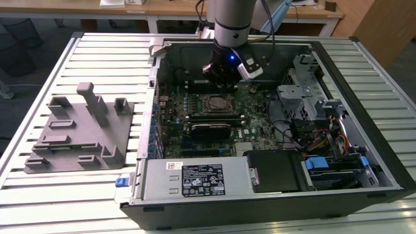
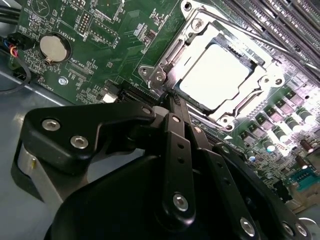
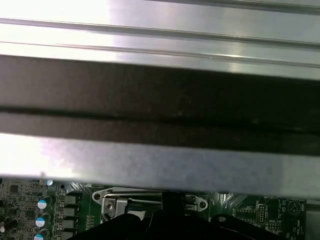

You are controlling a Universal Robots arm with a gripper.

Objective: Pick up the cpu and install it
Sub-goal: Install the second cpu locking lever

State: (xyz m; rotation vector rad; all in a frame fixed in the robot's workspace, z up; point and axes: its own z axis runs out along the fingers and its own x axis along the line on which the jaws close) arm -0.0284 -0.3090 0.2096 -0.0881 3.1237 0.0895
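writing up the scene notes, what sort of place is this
Probably a robotics lab or workshop test bench. An opened computer case lies on a slatted metal table, a grey plastic tray with posts beside it, wooden desks behind. The gripper hangs over the motherboard socket, where the cpu sits.

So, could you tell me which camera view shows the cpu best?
The second wrist view: the cpu lies large and bright inside the socket frame. In the exterior view it is a small patch below the gripper.
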